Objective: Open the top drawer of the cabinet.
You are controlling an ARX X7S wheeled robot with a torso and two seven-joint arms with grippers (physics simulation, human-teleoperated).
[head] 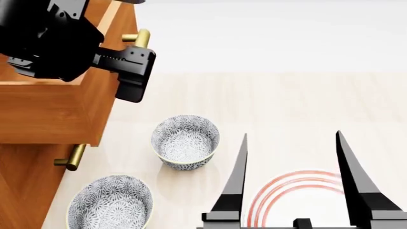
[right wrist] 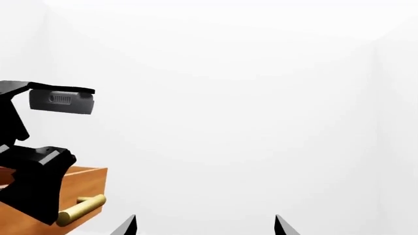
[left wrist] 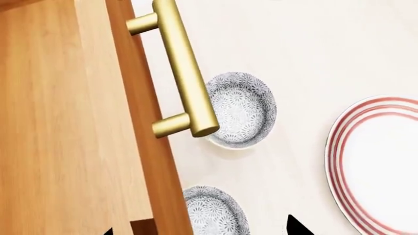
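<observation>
The cabinet (head: 25, 191) stands at the left in the head view. Its top drawer (head: 51, 114) is pulled out past the lower drawer, whose brass handle (head: 71, 157) shows below. The left wrist view shows the top drawer's front panel (left wrist: 140, 122), its brass bar handle (left wrist: 183, 73) and the lighter wood inside (left wrist: 46, 122). My left gripper (left wrist: 199, 229) is open above the drawer's front edge, one tip over the inside and one outside, gripping nothing; it also shows in the head view (head: 127, 71). My right gripper (head: 296, 183) is open and empty over the table, away from the cabinet.
Two patterned bowls (head: 186, 140) (head: 111, 205) sit on the pale table beside the cabinet, under the pulled-out drawer's handle in the left wrist view (left wrist: 242, 110). A red-striped white plate (left wrist: 379, 161) lies under my right gripper (right wrist: 205, 225).
</observation>
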